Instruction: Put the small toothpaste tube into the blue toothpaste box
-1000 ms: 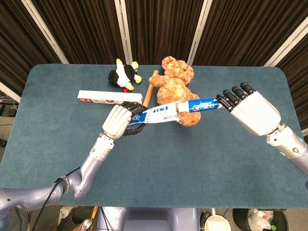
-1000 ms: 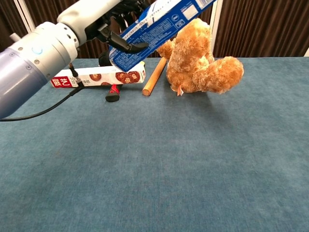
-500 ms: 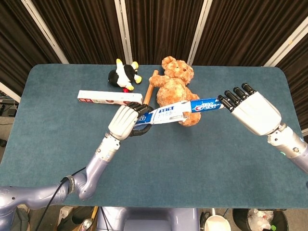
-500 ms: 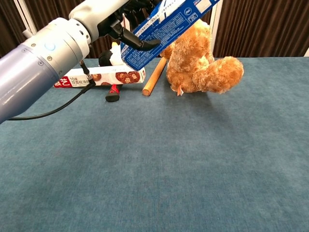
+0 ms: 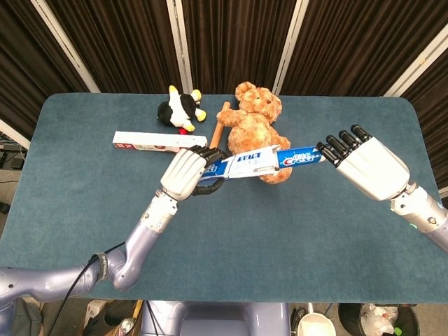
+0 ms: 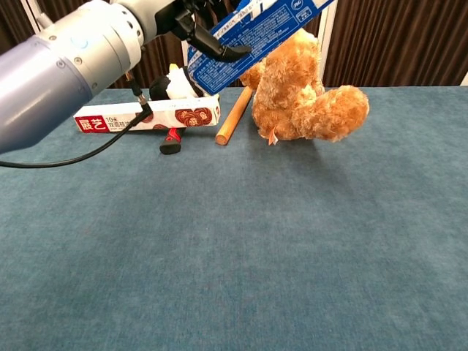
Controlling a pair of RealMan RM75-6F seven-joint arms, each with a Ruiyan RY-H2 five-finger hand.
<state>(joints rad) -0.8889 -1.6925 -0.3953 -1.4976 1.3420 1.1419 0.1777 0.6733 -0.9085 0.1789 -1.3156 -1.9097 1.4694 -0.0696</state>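
High above the table, my left hand (image 5: 185, 173) grips the left end of the blue toothpaste box (image 5: 245, 164). The box slants up to the right, its open right end toward my right hand (image 5: 364, 164). That hand's fingertips hold the far end of the small toothpaste tube (image 5: 299, 155), white and blue with red lettering. The tube's other end meets the box mouth; how far in it sits is hidden. In the chest view only the left hand (image 6: 191, 20) and the tilted box (image 6: 252, 33) show, at the top edge.
A brown teddy bear (image 5: 255, 129) sits right under the box. Beside it lie a wooden stick (image 6: 234, 115), a black-and-white plush cow (image 5: 179, 108) and a long white snack box (image 5: 157, 142). The blue table cloth (image 5: 231, 238) is bare in front.
My left hand has carried the box up and to the right, toward the tube. The right hand has drifted slightly right and down, still holding the tube.
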